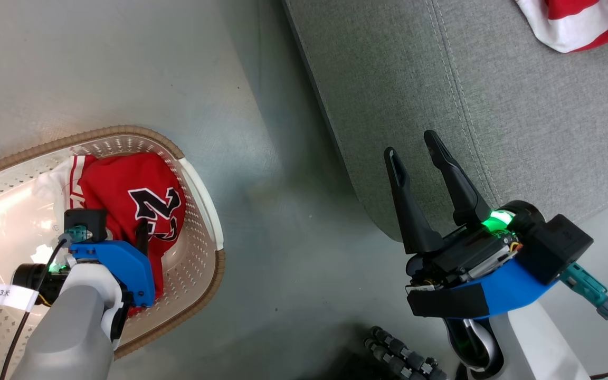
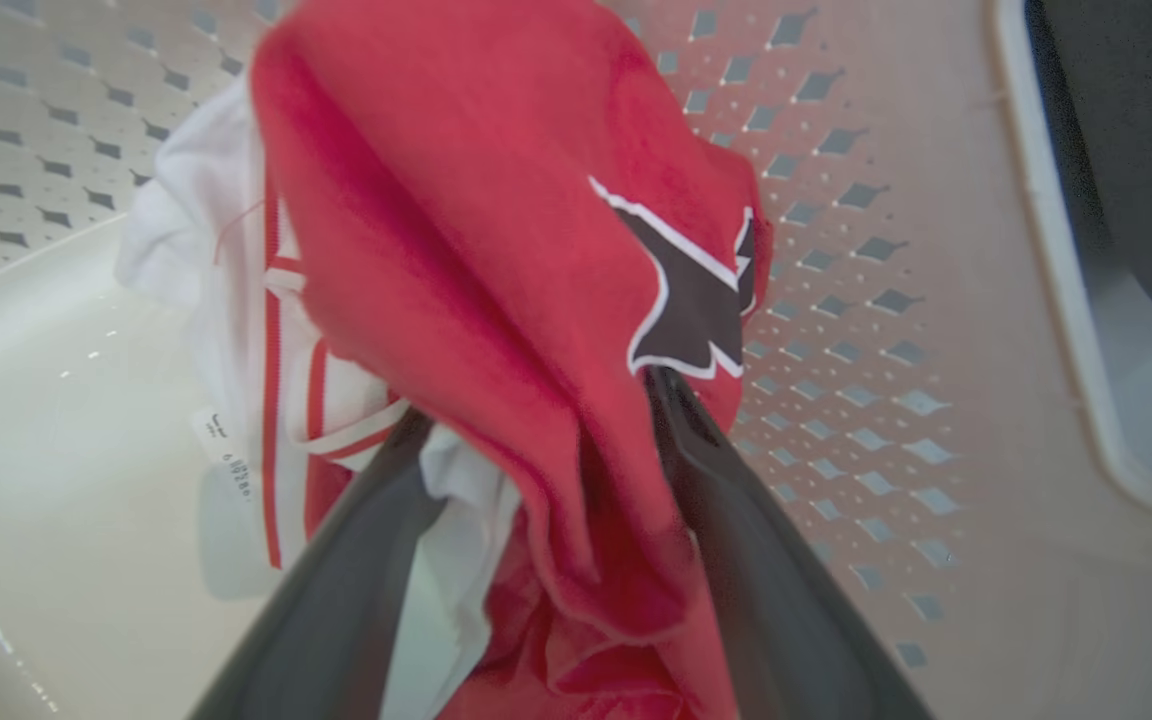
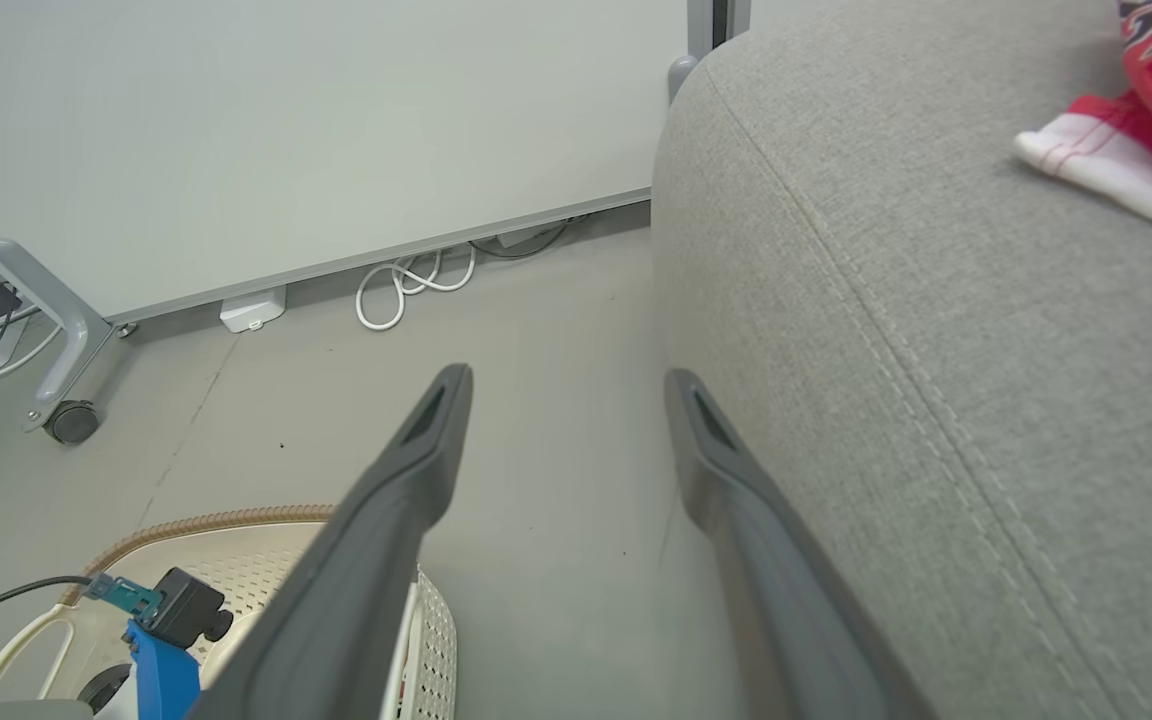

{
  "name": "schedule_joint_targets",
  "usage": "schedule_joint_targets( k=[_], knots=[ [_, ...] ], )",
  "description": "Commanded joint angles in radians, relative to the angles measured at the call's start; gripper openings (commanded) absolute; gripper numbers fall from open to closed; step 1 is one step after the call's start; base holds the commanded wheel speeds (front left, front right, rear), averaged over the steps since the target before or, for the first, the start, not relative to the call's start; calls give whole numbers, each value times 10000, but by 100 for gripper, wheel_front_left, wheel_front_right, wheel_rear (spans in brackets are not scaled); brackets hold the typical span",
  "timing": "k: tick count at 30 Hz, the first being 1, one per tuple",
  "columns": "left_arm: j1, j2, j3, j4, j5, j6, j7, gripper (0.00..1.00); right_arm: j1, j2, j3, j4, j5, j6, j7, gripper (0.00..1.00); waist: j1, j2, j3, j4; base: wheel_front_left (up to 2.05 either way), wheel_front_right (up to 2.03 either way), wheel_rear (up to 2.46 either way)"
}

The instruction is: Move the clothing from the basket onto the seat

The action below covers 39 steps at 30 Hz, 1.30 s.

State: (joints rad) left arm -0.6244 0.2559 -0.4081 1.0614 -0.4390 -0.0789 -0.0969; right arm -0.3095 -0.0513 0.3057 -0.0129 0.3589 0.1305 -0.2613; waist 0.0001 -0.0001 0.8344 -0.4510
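A red jersey with a black-and-white numeral, part of the clothing [image 1: 135, 195], lies bunched over white cloth in the cream basket [image 1: 124, 129]. My left gripper [image 1: 136, 235] reaches down into the basket. In the left wrist view its fingers [image 2: 736, 560] stand open on either side of the red cloth [image 2: 496, 250], which lies between them inside the basket. My right gripper [image 1: 411, 145] hovers open and empty over the front edge of the grey seat [image 1: 441, 79]. More red and white clothing [image 1: 578, 21] lies on the seat's far right [image 3: 1136, 130].
Bare grey floor [image 1: 283, 237] separates basket and seat. A white panel on a wheeled frame [image 3: 286, 130] stands behind, with coiled white cables [image 3: 406, 285] at its foot. A black ribbed hose [image 1: 399, 353] lies near my base. The basket rim [image 3: 236, 520] shows at the lower left.
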Motion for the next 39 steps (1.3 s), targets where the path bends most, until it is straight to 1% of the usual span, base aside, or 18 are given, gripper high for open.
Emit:
schedule_joint_targets(
  k=[1,3,4,5,9,16,27,33,39],
  knots=[
    [-239,90,-37,37,9,64,53,100,-182,19,22,-46,75,5,-55,100,-1,1,35,-19,0,0,0],
    [-252,81,-63,130,-22,77,204,100,-183,19,47,-34,101,5,-55,100,-1,1,44,-31,0,0,0],
    [-255,65,-86,171,-32,68,275,43,-198,19,57,-18,110,5,-55,100,-1,1,41,-37,0,0,0],
    [-275,56,-105,201,-48,44,349,0,-221,19,65,-12,117,5,-55,100,-1,1,36,-41,0,0,0],
    [-324,68,-169,267,-81,-7,477,0,-227,19,96,-24,124,5,-56,100,-1,1,12,-31,0,0,0],
    [-372,57,-231,352,-147,-31,303,0,-295,19,89,29,112,5,-56,100,-1,1,-25,64,0,0,0],
    [-417,-173,-351,521,-281,-143,77,0,-220,17,-65,164,-156,5,-57,100,-1,1,-289,245,0,0,0],
    [-215,-477,-500,685,-363,-264,-83,0,-195,17,-178,296,-379,5,-55,100,-1,1,-948,580,0,0,0],
    [70,-947,-1006,876,-196,-404,-197,0,76,14,-398,522,-801,5,-54,100,-1,1,-1991,1177,0,0,0]
  ],
)
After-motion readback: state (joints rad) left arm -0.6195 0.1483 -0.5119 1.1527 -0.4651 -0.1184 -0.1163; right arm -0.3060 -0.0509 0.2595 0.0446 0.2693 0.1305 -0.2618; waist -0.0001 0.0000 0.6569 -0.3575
